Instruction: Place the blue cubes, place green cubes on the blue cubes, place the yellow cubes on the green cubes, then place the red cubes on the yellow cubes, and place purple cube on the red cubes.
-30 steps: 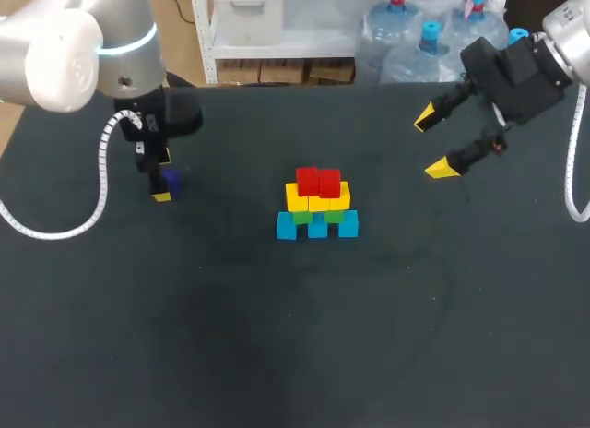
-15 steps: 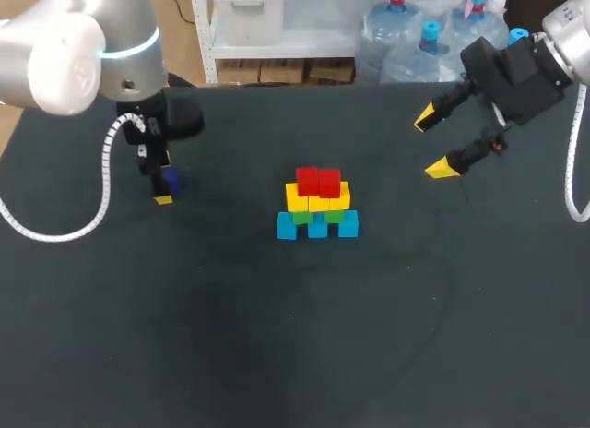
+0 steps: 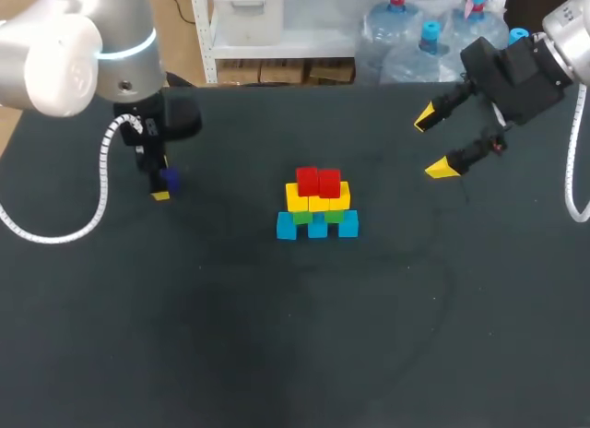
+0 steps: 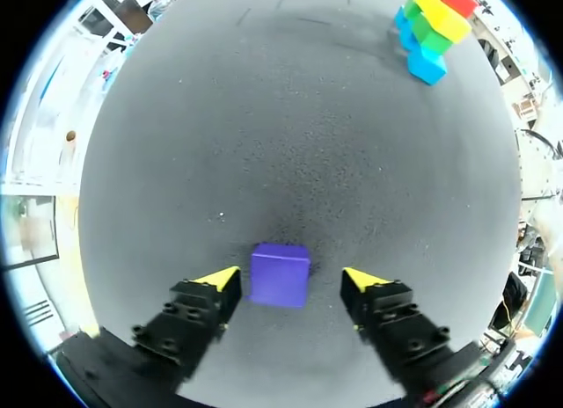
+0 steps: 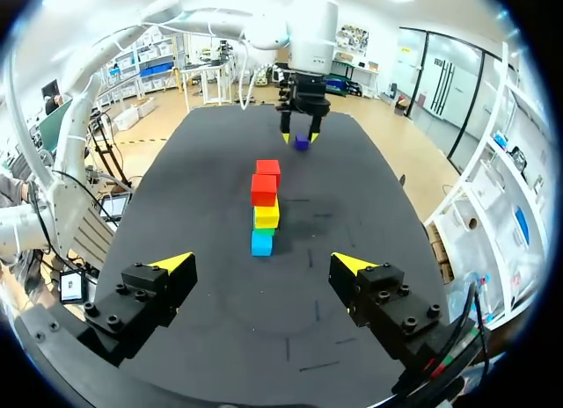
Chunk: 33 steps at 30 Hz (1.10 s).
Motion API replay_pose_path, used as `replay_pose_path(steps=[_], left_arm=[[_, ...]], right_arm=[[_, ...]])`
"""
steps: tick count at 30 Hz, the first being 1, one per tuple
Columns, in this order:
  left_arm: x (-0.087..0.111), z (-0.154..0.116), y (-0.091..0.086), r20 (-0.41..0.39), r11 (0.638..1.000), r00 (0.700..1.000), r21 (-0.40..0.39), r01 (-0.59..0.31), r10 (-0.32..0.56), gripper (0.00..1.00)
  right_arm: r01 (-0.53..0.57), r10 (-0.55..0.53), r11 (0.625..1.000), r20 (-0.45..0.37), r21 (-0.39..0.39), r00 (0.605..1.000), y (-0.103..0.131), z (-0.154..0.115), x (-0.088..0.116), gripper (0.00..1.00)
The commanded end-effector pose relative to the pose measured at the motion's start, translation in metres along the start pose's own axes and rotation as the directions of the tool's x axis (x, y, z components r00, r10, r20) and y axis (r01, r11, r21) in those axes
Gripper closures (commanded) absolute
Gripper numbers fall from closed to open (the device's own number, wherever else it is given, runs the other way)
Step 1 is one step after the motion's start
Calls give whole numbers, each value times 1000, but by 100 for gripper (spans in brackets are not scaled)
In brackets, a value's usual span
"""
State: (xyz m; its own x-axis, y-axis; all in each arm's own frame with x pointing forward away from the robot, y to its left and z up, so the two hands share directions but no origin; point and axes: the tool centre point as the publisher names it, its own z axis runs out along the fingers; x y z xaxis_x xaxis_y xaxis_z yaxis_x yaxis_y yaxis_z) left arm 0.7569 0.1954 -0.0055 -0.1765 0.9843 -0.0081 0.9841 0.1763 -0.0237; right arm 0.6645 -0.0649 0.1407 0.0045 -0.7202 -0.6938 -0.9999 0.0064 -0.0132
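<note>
While you are looking down from the head view, a dark grey, finely speckled table surface (image 3: 277,354) is spreading beneath both arms. A stepped stack is standing near its middle, with a row of blue cubes (image 3: 317,226) at the bottom, green cubes (image 3: 302,218) on them, yellow cubes (image 3: 318,200) above those and two red cubes (image 3: 319,182) on top. You are seeing the small purple cube (image 3: 168,178) lying well to the left of that stack, under the left gripper (image 3: 160,183). Through the left wrist view the purple cube is sitting on the surface between the yellow-tipped fingers (image 4: 215,280), which are standing spread with a gap on either side, gripping nothing. The right gripper (image 3: 431,147) is hanging over the far right of the table, well apart from the stack, its fingers parted wide and holding nothing.
</note>
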Motion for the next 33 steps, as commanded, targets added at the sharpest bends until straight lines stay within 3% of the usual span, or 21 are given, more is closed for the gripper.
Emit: replay_pose_path(steps=[1,2,5,17,19,22,24,33], left_arm=[[1,2,-3,7,1000,1000,-4,3,-3,53],[1,3,-3,8,1000,1000,-3,3,-3,50],[1,3,-3,11,1000,1000,-2,5,-5,3],[1,4,-3,14,1000,1000,-3,3,-3,0],[0,4,-3,15,1000,1000,-3,1,-1,13],[0,3,-2,16,1000,1000,-5,0,0,50],[0,3,-2,17,1000,1000,-6,1,-1,61],[-2,4,0,27,1000,1000,-4,2,-2,60]], right_arm=[[0,0,1000,0,2,1000,1,0,0,0],[0,0,1000,0,2,1000,1,0,0,0],[0,0,1000,0,2,1000,1,0,0,0],[0,0,1000,0,2,1000,1,0,0,0],[0,0,1000,0,2,1000,1,0,0,0],[0,0,1000,0,2,1000,1,0,0,0],[0,0,1000,0,2,1000,1,0,0,0],[0,0,1000,0,2,1000,1,0,0,0]])
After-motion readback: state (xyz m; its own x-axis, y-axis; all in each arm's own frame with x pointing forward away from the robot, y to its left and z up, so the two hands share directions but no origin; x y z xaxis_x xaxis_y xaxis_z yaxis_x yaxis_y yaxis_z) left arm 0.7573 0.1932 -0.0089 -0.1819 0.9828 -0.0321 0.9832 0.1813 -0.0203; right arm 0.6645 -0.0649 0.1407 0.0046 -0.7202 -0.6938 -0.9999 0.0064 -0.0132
